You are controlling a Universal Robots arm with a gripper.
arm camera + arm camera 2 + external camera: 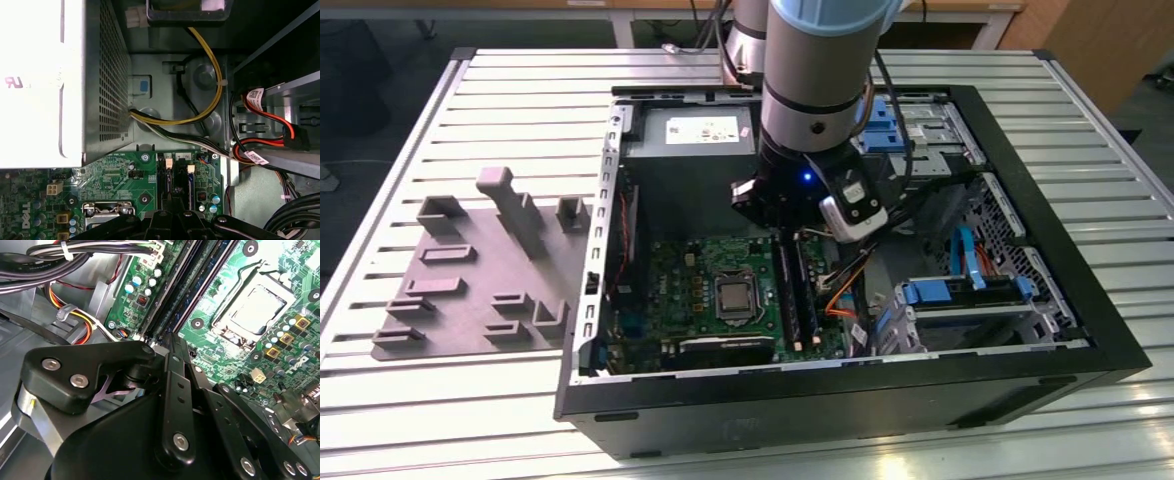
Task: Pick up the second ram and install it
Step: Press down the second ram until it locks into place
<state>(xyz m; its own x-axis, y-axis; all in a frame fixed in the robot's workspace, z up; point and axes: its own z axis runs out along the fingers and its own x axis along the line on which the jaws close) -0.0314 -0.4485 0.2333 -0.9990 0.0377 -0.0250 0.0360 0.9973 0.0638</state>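
Second ram, the long thin dark memory stick [790, 290], stands on edge in the slot bank at the centre of the exterior view, directly under the arm, lined up lengthwise with the slots so its bottom edge can go straight down into one. Whether it is fully seated I cannot tell. The black, multi-link gripper [787, 235] sits right above the stick's far end, inside the open black computer case [1067, 340], which lies on its side on the ribbed metal desk [480, 420] so that the board faces up for top-down access. In the second wrist view the gripper [172, 347] looks drawn narrow, its tips meeting over the dark slots [185, 285] at upper centre; my judgement is that it is pinching or pressing the stick's top edge, though the contact itself is hidden. The green motherboard [680, 290] with its silver processor socket [255, 310] lies just beside the slots. At the exterior view's left, the grey moulded plastic tray [467, 290] with upright blocks rests well apart from the case.
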